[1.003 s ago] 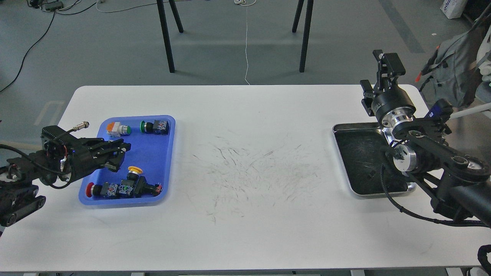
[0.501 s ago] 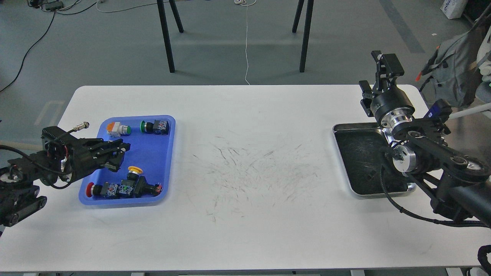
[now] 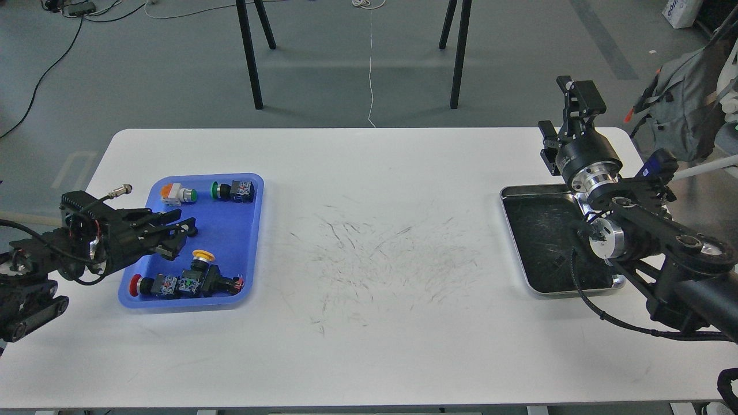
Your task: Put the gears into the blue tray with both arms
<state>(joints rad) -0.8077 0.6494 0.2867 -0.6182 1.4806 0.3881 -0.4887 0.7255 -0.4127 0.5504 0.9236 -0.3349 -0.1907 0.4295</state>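
The blue tray lies at the table's left and holds several push-button switches. My left gripper reaches in from the left over the tray's middle left. Its dark fingers are spread, with nothing that I can make out between them. A small dark bit shows at the lower fingertip, and I cannot tell whether it is a gear. I cannot make out the gears anywhere else. My right gripper is raised above the table's back right, just behind the steel tray. It stands open, with nothing seen between its fingers.
In the blue tray are an orange-and-green switch, a green-capped one, a yellow-capped one and a red-capped one. The steel tray's dark bottom is scratched. The right arm's links cover that tray's right side. Pen-like scuffs mark the table's middle.
The left gripper's fingers have spread a little and dipped slightly over the blue tray. The right gripper has stayed where it was.
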